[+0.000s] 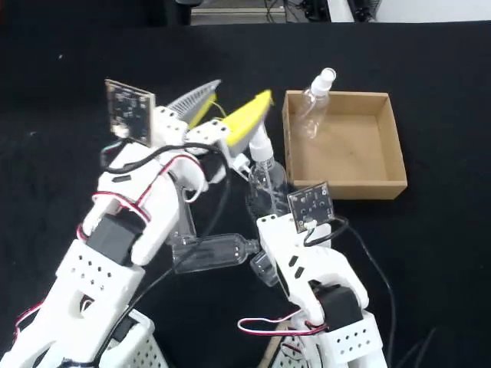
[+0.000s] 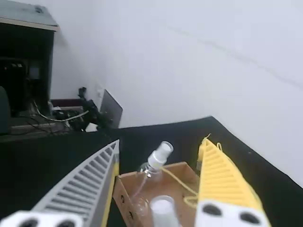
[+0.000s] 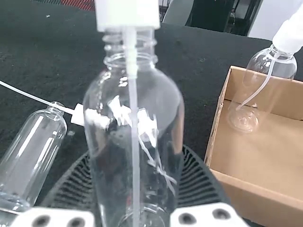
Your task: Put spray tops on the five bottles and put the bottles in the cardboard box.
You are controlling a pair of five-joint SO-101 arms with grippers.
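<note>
My right end effector (image 3: 135,177) pinches the upright bottle (image 3: 132,123); my left end effector (image 1: 241,90), spread, is near its spray top (image 1: 259,142).

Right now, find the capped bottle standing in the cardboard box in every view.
High view: capped bottle in the cardboard box's upper-left corner.
Left wrist view: capped bottle framed by the open left claw, inside the box.
Right wrist view: capped bottle beyond the gripped bottle, in the box's corner.
Shared landmark: the cardboard box.
</note>
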